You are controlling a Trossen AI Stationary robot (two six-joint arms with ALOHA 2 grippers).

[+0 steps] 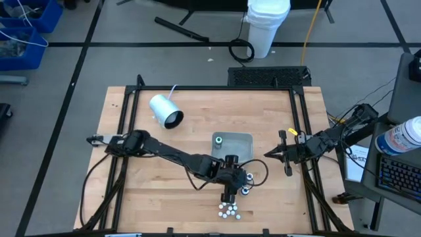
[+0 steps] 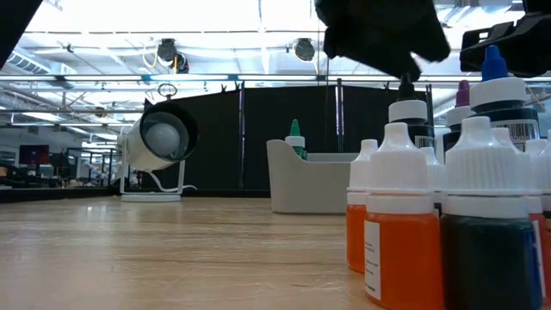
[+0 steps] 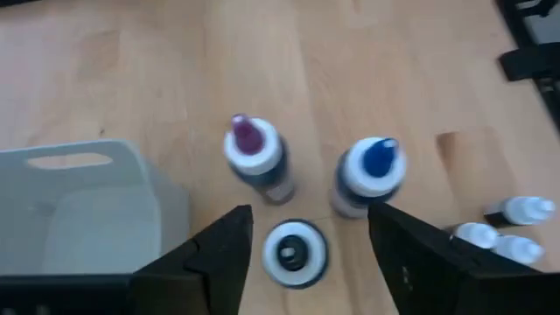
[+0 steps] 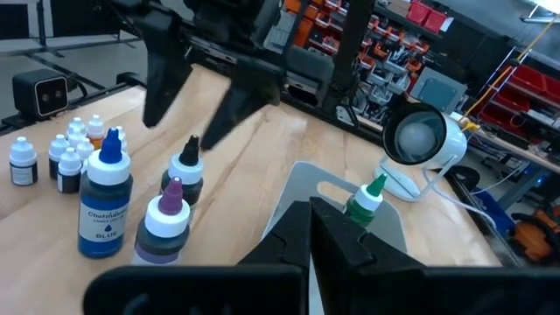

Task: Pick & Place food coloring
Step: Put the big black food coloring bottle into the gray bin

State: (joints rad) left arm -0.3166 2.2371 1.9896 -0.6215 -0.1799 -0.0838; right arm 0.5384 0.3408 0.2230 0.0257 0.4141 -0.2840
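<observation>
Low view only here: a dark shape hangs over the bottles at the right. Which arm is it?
Observer: The left arm. The left gripper is over a black-tipped bottle, open fingers either side, not gripping it.
Operator: Does the tray hold more than the green-tipped bottle I see?
Observer: No. From above, the green-tipped bottle stands alone in the grey tray.
Operator: And the right arm?
Observer: The right gripper waits beside the tray, fingers shut, holding nothing.

grey tray (image 1: 242, 141), white cylinder (image 1: 164, 110), white bucket (image 1: 267, 26)
</observation>
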